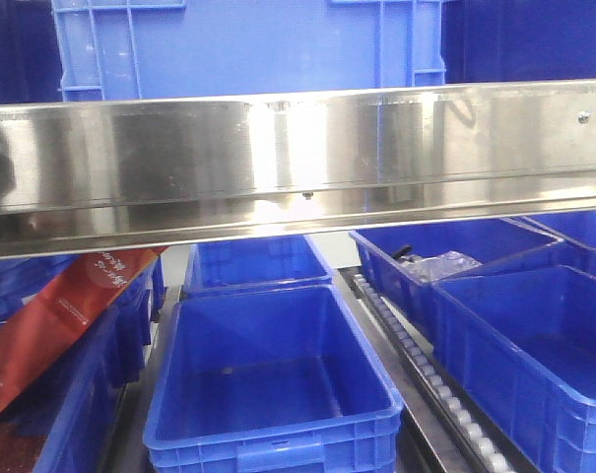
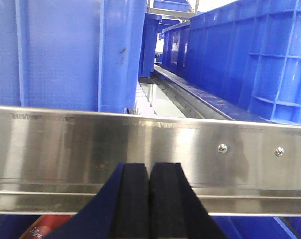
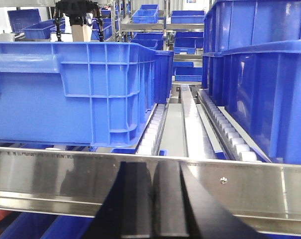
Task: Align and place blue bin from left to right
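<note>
A ribbed blue bin (image 1: 248,44) stands on the upper shelf behind the steel rail (image 1: 298,158), lit brighter than its neighbours. The right wrist view has it left of centre as the blue bin (image 3: 75,89), resting on white rollers. In the left wrist view it is probably the blue bin (image 2: 250,59) on the right. My left gripper (image 2: 150,167) is shut with nothing between its pads and sits close in front of the rail. My right gripper (image 3: 155,164) is also shut and empty, just before the rail. Neither gripper touches a bin, and neither shows in the front view.
Darker bins flank it on the upper shelf: one (image 2: 65,50) on the left, stacked ones (image 3: 259,84) on the right. A roller track (image 3: 225,129) runs between them. The lower shelf holds several open bins (image 1: 268,394), one (image 1: 455,261) holding a clear bag, and a red package (image 1: 51,325) lies at the left.
</note>
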Available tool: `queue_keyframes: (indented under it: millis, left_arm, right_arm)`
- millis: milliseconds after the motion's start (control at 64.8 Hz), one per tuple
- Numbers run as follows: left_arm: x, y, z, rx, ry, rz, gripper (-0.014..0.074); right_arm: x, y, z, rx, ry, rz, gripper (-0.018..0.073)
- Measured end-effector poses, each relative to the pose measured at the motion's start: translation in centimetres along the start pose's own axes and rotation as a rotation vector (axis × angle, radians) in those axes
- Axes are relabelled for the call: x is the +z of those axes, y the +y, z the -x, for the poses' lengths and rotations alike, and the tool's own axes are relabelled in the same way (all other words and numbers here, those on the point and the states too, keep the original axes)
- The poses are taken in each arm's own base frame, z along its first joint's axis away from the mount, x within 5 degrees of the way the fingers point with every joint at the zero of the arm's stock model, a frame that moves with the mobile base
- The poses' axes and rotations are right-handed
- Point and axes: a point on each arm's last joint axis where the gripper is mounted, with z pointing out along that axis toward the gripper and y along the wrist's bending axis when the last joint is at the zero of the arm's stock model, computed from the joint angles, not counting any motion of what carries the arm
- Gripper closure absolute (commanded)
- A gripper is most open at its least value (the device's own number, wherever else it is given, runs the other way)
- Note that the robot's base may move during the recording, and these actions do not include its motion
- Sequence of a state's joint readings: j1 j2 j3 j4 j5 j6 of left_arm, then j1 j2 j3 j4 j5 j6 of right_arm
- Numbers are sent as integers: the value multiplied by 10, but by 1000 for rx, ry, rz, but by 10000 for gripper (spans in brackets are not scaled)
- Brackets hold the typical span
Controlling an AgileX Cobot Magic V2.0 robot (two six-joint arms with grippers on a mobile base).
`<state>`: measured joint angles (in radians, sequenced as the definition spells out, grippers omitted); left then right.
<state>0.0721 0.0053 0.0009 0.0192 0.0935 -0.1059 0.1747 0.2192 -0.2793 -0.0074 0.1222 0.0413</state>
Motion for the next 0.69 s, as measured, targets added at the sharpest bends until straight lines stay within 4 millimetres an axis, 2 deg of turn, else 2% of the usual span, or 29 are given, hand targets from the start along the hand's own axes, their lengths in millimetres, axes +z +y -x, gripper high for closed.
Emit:
queue_keyframes:
  millis: [262, 401, 571, 695]
  left_arm:
    - [0, 0, 0, 0, 0, 0, 707]
    - [0, 0, 0, 0, 0, 0, 707]
    - [0, 0, -1, 0, 2, 0, 707]
    - [0, 0, 0, 0, 0, 0, 707]
  right_arm:
    - [-6, -13, -9, -13, 36, -208, 721]
    - [-14, -18, -31, -30, 31, -299, 721]
    - [-17, -20, -71, -24, 36, -321, 721]
    - [-16, -21, -80, -21, 66, -322, 721]
